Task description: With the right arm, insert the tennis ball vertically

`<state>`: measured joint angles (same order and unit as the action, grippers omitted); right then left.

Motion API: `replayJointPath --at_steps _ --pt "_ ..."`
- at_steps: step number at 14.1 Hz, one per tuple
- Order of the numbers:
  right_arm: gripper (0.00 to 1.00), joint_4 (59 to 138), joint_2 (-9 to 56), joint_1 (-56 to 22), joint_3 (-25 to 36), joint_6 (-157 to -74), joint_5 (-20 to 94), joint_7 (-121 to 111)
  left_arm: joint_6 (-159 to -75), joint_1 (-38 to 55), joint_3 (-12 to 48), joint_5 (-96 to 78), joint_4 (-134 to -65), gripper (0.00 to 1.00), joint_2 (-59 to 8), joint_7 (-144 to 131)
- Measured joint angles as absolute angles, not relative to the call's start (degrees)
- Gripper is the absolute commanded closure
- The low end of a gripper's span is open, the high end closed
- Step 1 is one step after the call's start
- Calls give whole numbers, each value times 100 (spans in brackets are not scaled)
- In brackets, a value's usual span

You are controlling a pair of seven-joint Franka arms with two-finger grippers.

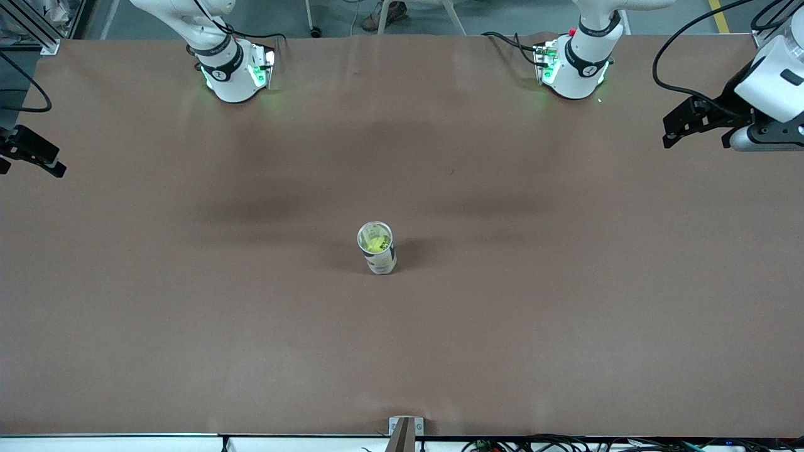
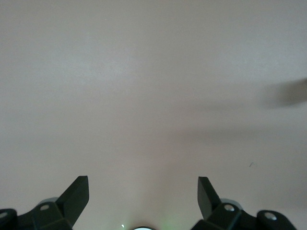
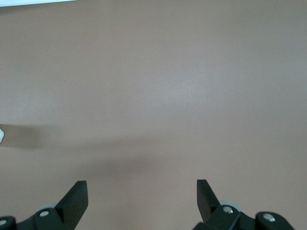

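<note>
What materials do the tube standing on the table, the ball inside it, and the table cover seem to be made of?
Tube: probably clear plastic with a printed label, since the ball shows through its upper wall.
Ball: yellow-green and matte, likely felt over rubber; its texture cannot be made out.
Table cover: matte brown sheet, perhaps paper or fabric; faint creases, soft glare in places.

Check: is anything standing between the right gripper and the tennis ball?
Nothing on the table does. The tennis ball already sits inside the upright can mid-table, so only the can's wall surrounds it. The right gripper is open at its own end of the table; the left gripper is open too.
</note>
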<state>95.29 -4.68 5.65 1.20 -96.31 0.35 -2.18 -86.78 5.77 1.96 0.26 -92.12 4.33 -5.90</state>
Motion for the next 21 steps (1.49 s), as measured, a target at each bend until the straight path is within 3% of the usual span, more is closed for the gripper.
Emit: replayJointPath --at_steps 21 --pt "0 9517 -484 527 115 -9668 35 -218 -8654 556 160 72 -9045 0 444 -587"
